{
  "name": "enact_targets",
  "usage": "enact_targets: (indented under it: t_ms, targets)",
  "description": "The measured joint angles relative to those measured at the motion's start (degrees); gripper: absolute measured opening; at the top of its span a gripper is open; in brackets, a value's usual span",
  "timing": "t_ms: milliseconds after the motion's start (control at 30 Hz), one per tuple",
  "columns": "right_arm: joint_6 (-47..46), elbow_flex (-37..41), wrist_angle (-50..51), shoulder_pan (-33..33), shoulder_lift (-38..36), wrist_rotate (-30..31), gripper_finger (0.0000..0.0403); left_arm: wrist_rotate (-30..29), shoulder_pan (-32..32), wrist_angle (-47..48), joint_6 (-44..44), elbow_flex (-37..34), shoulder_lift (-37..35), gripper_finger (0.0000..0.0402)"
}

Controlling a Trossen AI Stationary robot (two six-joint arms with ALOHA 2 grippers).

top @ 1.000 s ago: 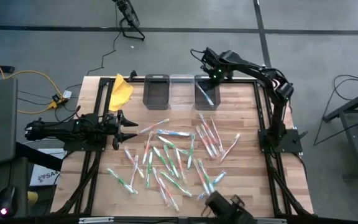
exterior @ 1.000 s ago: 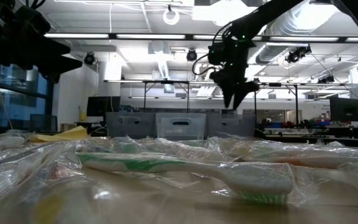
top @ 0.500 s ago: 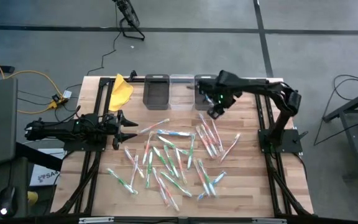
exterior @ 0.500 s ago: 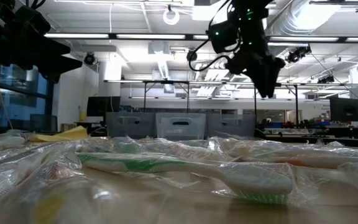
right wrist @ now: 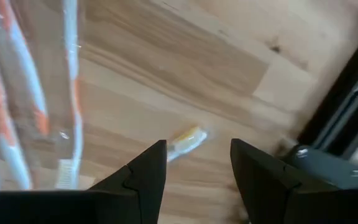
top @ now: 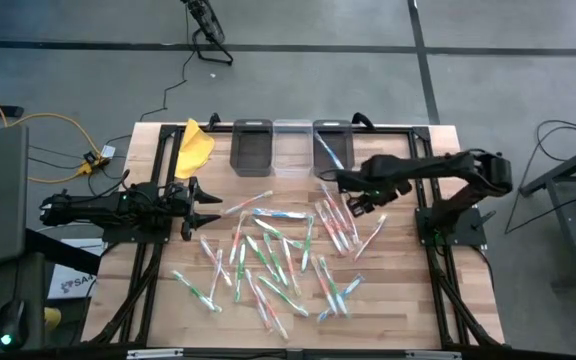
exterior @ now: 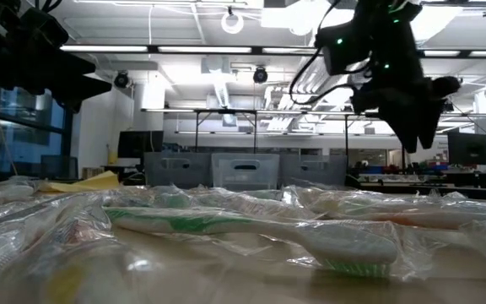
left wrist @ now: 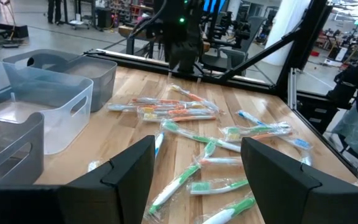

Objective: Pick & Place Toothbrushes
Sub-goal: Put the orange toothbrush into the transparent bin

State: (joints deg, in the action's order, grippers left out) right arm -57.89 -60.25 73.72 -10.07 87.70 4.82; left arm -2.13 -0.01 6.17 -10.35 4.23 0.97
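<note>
A wooden table (top: pixel 398 300) carries scattered wrapped toothbrushes (top: pixel 268 255) beneath and left of the right gripper (top: pixel 353 200); three small bins (top: pixel 291 147) sit beyond it; a yellow cloth (top: pixel 194 146) lies far left.

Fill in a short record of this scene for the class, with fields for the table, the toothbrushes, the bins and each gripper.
table: wooden top
toothbrushes: wrapped, scattered over the middle of the table
bins: three in a row at the far edge; the one nearest the right arm holds a toothbrush
left gripper: open, waiting at the left edge
right gripper: open, empty, above the orange toothbrushes
</note>
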Motion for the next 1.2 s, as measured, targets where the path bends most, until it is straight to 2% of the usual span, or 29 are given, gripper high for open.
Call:
enact_targets:
  t_ms: [267, 467, 700, 1067, 1200]
  targets:
    - [-21.1, 6.6, -7.0, 8.7, -5.6, -0.1, 0.0171, 0.0, 0.0, 0.0, 0.0, 0.0, 0.0, 0.0232]
    - [-32.7, 10.2, -12.7, 14.5, -4.4, 1.2, 0.0171, 0.0, 0.0, 0.0, 0.0, 0.0, 0.0, 0.0232]
    - [-43.9, 15.6, -15.1, 18.2, -2.8, 1.2, 0.0171, 0.0, 0.0, 0.0, 0.0, 0.0, 0.0, 0.0232]
    - [-45.2, 17.8, -22.7, 19.5, -2.8, 4.1, 0.0171, 0.0, 0.0, 0.0, 0.0, 0.0, 0.0, 0.0232]
    - [-44.5, 17.8, -23.5, 19.5, -2.5, 3.3, 0.0171, 0.0, 0.0, 0.0, 0.0, 0.0, 0.0, 0.0232]
